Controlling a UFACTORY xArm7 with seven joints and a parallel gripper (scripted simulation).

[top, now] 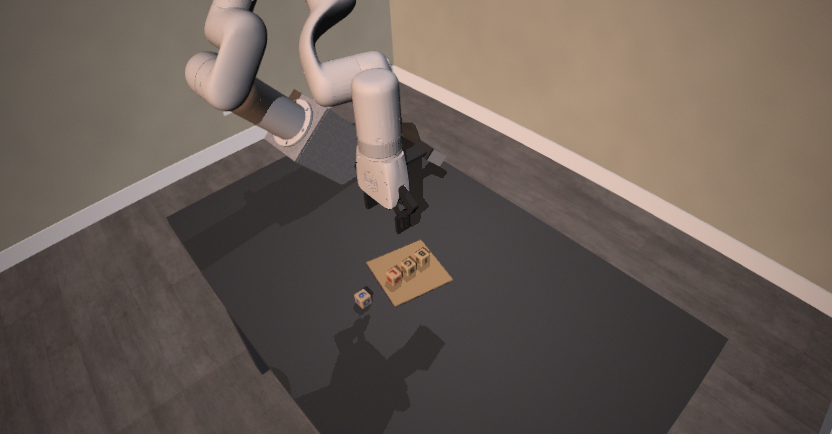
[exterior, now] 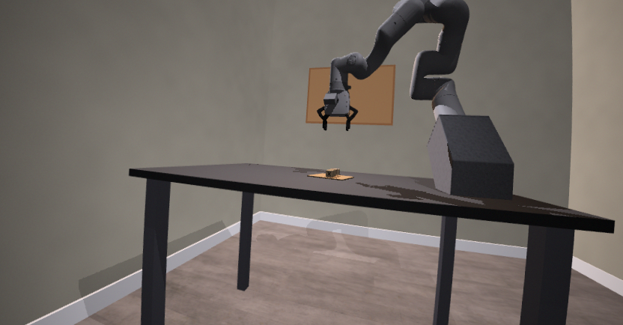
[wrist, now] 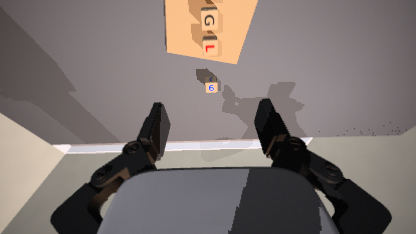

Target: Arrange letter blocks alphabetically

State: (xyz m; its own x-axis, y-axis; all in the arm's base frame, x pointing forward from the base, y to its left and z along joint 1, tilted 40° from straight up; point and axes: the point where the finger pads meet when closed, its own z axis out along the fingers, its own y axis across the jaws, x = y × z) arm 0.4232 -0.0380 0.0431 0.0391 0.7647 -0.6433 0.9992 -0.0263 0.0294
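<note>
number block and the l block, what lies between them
No object: in the wrist view only dark table and the mat's near edge separate the number block from the L block. The top view agrees.

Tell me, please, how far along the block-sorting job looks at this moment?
Done, it seems: three blocks, B, G and L, sit in a tight row on the mat, and the 6 block lies off it. In hand: nothing; the gripper hangs open high above. Left: apparently nothing, though letter uprightness is hard to confirm.
</note>
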